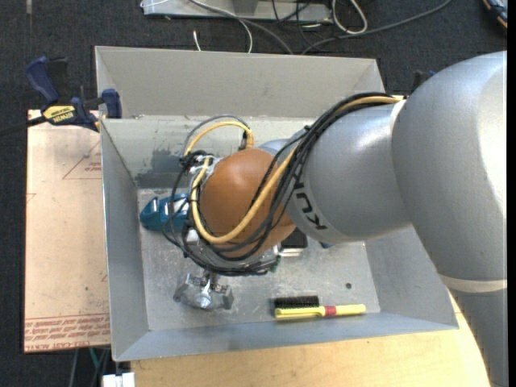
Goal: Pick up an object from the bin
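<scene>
My gripper point(202, 290) shows as a small silver metal end below the arm's orange cover, low over the bin floor at the front left. A blue and teal thing point(160, 213) lies to the upper left of it against the bin's left wall, partly hidden by the cover. A brush with a yellow handle and black bristles point(318, 308) lies flat along the front wall, to the right of the gripper and apart from it.
The big grey arm and its orange cover with yellow and black cables hide most of the bin's middle and right. A dark flat thing point(295, 241) peeks out under the arm near the middle.
</scene>
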Action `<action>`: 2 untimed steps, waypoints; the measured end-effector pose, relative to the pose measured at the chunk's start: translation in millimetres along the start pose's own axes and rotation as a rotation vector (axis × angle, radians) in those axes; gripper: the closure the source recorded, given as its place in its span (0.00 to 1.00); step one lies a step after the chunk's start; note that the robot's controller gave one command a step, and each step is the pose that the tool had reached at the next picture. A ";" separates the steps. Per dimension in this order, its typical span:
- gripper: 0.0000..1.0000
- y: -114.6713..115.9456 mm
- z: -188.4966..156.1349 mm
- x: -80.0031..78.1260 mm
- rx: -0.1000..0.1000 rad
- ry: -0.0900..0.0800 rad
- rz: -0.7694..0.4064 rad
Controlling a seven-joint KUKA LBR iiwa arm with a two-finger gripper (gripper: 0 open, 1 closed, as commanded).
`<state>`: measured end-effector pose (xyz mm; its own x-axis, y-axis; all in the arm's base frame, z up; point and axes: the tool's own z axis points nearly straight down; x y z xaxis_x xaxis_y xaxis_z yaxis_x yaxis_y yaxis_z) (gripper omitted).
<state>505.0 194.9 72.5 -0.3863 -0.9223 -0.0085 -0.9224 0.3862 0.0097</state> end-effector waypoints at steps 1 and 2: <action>1.00 2.7 -42.9 0.5 -0.006 0.004 0.001; 1.00 1.6 -67.6 -1.3 -0.002 -0.002 0.003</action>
<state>504.4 195.9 140.2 -0.3895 -0.9210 -0.0105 -0.9210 0.3894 0.0113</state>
